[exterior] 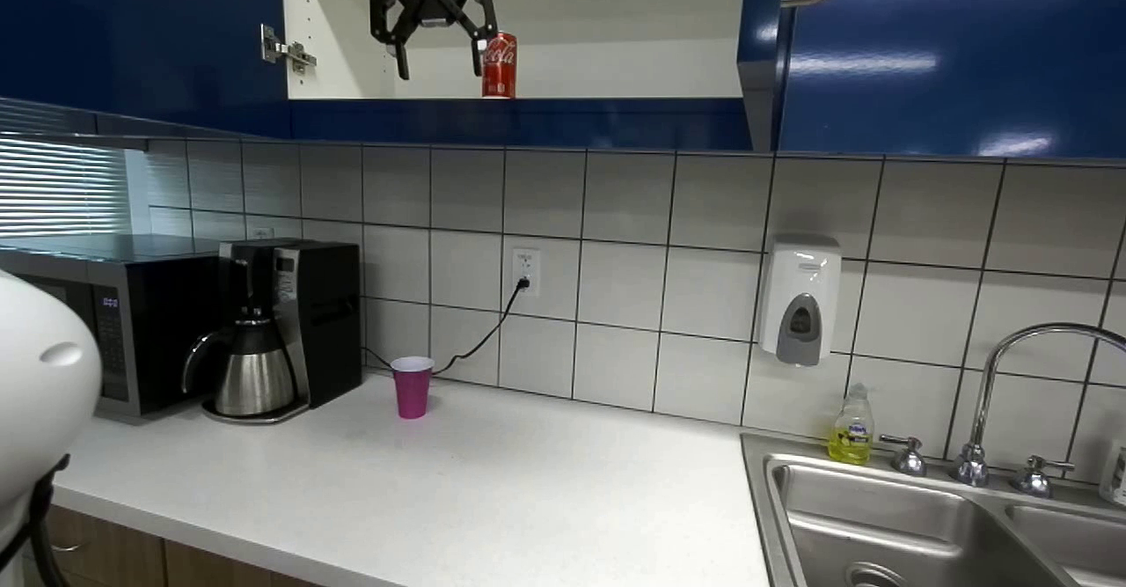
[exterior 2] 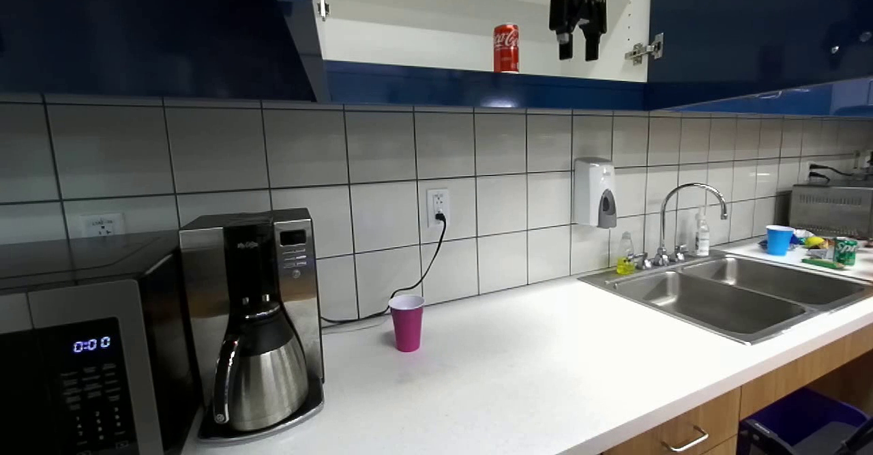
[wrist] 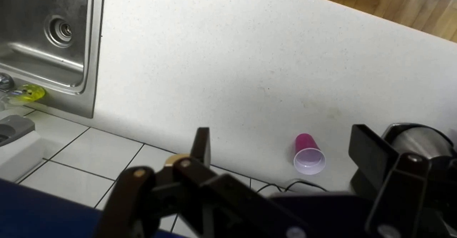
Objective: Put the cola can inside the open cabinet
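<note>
The red cola can [exterior: 500, 68] stands upright on the floor of the open cabinet [exterior: 616, 55], near its front edge. Both also show in an exterior view, with the can [exterior 2: 506, 48] inside the white interior of the cabinet [exterior 2: 409, 18]. My gripper [exterior: 440, 69] is open, with its fingers pointing down and nothing between them. In an exterior view one finger slightly overlaps the can's edge; in an exterior view the gripper [exterior 2: 579, 52] is apart from the can. In the wrist view the gripper [wrist: 282, 133] is wide apart; a pale round edge behind one finger is part of the gripper.
A pink cup [exterior: 412, 389] stands on the white counter [exterior: 563, 481] below. A coffee maker [exterior: 330, 323] and a microwave [exterior 2: 89, 346] stand beside it. A sink [exterior: 880, 499] with a soap bottle [exterior: 851, 429] is there too. Blue cabinet doors [exterior: 141, 33] flank the opening.
</note>
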Controlling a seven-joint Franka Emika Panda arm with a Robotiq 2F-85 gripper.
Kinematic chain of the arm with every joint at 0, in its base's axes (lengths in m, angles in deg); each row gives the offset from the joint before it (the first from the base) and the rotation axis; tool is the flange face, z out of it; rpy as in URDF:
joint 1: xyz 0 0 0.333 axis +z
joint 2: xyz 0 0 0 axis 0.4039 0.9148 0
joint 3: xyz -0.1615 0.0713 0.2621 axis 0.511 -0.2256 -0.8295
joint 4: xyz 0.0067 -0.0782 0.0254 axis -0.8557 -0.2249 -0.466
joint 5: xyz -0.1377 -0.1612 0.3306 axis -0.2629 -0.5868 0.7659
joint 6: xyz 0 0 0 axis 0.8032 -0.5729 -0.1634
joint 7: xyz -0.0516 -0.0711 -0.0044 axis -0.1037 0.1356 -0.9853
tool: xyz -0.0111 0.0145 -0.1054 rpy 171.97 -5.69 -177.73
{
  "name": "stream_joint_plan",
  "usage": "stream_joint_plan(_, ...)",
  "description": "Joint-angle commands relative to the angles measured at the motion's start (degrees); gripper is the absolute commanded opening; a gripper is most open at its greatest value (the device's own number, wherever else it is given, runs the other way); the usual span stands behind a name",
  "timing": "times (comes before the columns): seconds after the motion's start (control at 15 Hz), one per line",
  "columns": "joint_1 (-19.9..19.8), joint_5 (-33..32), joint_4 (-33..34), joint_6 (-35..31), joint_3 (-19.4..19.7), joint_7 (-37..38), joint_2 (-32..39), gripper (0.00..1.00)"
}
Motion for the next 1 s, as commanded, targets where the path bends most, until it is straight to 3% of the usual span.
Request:
stream_joint_plan(0.0,0.64,-1.4,-14.0,-7.49,0.82,-1.71,-6.23,1.0)
stream_joint_plan(0.53,0.59,-3.34,-28.47,-18.28,1.26,-0.92,-6.6,1.0)
stream_joint_plan(0.93,0.68,-2.28,-27.33,-16.81,1.28,-0.28,-4.78,1.0)
